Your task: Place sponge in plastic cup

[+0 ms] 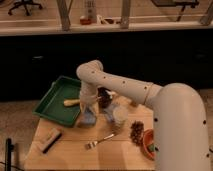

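The gripper (91,106) is hanging at the end of the white arm (125,87) just to the left of the plastic cup (120,115), and its fingers are pressing together on the top of the sponge (89,118), which is dangling below them close over the wooden table (75,155). The sponge is therefore sitting beside the cup, not above it, so the carry across and the drop are not yet done. The main risk is looking like a clip: the sponge is about as wide as the cup's mouth, so if it is travelling low or coming in off-centre it could be catching the rim and tipping or pushing the light cup toward the brown pine-cone-like item (136,132) lying to the cup's front right, or toward the red-orange bowl (148,145) beyond it. A soft pad pinched by one edge is also likely to be swinging or folding, so it could be landing across the rim instead of inside. The fork (99,141) is lying in front of the cup, the tan block (50,139) is lying well to the cup's front left, and the green tray (50,107) holding a yellow item (71,102) is sitting to the cup's left, behind the sponge; a low sweep could be brushing the tray's edge. No brand, label or writing is showing legibly on anything.
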Tool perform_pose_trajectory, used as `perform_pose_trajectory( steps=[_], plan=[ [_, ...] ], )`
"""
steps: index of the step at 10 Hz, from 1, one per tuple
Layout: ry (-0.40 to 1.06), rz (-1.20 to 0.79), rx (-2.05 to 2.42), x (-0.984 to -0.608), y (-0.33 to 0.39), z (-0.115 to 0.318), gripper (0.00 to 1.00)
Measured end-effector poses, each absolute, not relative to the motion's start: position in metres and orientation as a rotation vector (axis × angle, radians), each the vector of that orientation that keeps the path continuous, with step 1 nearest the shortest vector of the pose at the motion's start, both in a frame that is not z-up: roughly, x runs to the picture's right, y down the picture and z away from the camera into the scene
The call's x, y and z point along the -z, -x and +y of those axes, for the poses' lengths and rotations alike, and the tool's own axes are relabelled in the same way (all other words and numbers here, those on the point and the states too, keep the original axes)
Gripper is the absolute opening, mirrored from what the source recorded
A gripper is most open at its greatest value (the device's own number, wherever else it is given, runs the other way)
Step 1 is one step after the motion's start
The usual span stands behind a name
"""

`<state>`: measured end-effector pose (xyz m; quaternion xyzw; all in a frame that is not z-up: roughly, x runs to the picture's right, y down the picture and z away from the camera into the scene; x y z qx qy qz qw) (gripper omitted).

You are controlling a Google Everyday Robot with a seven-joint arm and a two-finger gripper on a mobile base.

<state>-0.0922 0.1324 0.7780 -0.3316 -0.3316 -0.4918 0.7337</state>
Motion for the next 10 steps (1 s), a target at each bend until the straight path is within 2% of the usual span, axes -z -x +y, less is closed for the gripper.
perform_pose_trajectory(
  steps=[2,5,9,10],
  plan=[
    [0.728,-0.734,1.08,-0.7797,0.0919,0.1333,0.04],
    [0.72,-0.741,1.067,-0.7822,0.0899,0.1322,0.31],
    [0.719,-0.739,1.067,-0.7852,0.0918,0.1308,0.73],
    [0.722,-0.735,1.067,-0.7856,0.091,0.1305,0.78]
  ],
)
